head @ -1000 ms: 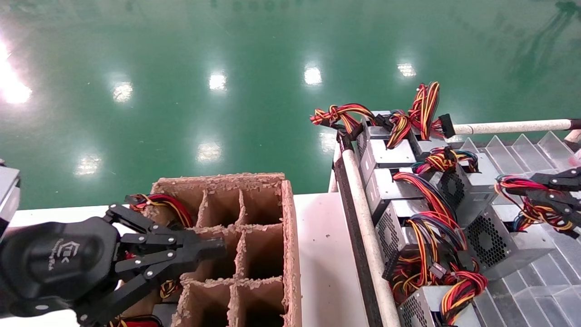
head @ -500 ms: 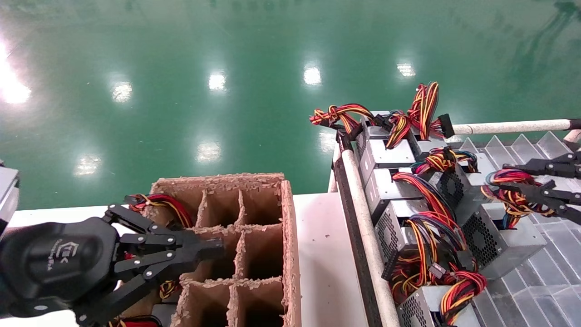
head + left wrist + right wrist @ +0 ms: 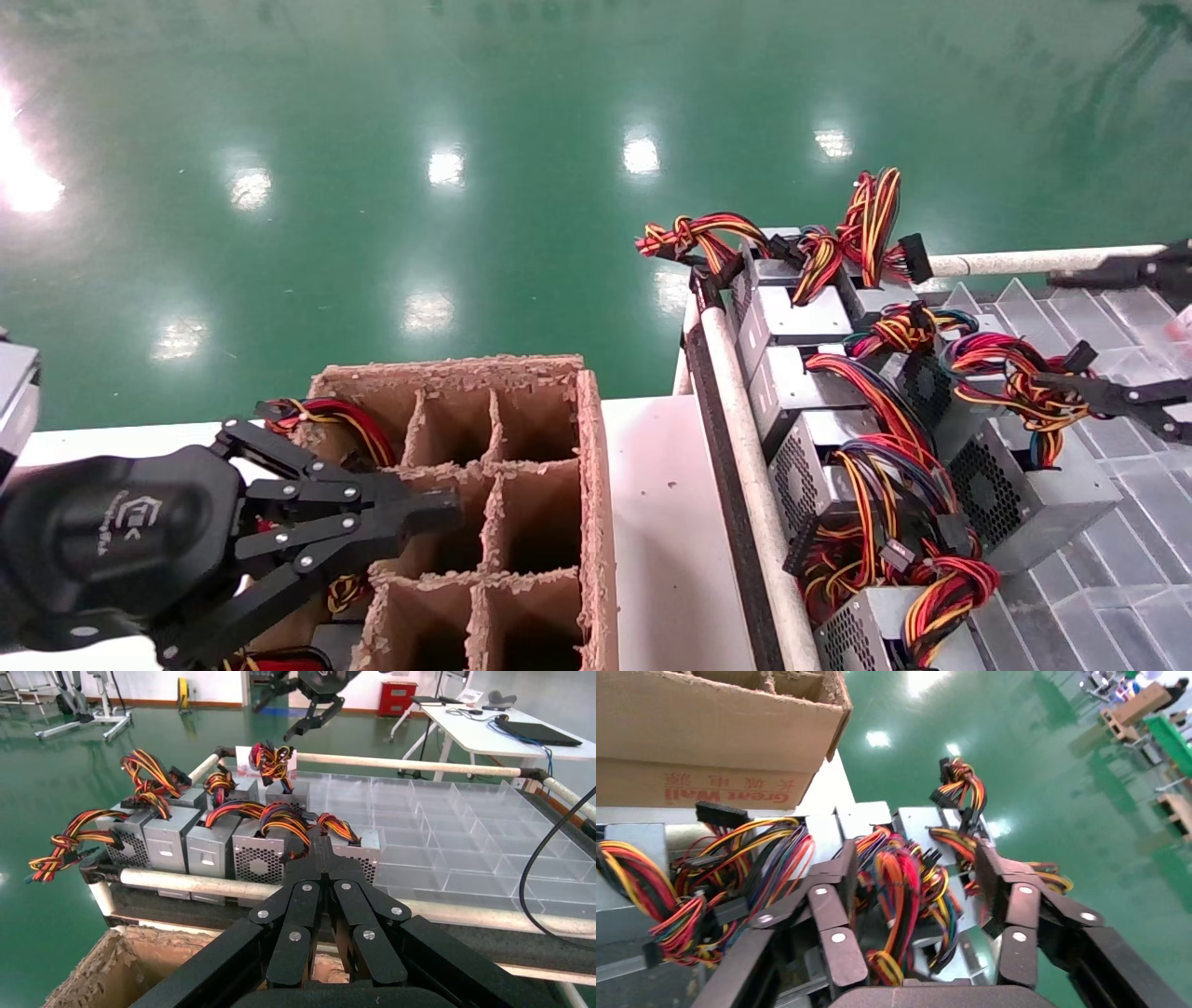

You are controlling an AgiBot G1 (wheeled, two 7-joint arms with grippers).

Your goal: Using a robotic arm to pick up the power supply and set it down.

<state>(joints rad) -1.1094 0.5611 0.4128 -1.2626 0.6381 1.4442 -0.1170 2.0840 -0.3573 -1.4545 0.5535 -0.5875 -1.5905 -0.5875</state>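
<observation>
The power supply (image 3: 1057, 486), a silver box with a round fan grille, lies in the clear divided tray (image 3: 1131, 582) at the right. Its red, yellow and blue wire bundle (image 3: 1010, 377) arches up from it. My right gripper (image 3: 1048, 328) is open wide around that bundle without holding it; in the right wrist view the wires (image 3: 898, 881) hang loose between the gripper's (image 3: 916, 857) spread fingers. My left gripper (image 3: 438, 511) is parked low at the left over the cardboard box, shut on nothing, as the left wrist view confirms (image 3: 321, 843).
A brown cardboard box (image 3: 589, 466) with divider cells stands on the white table; wires show in its far-left cell. Several more power supplies (image 3: 801, 321) with tangled wires line the tray behind a white padded rail (image 3: 745, 419). Green floor lies beyond.
My right gripper, shut on the wire bundle a second ago, has opened wide and let it go. The bundle shifted left and settled. The left arm has not moved.
</observation>
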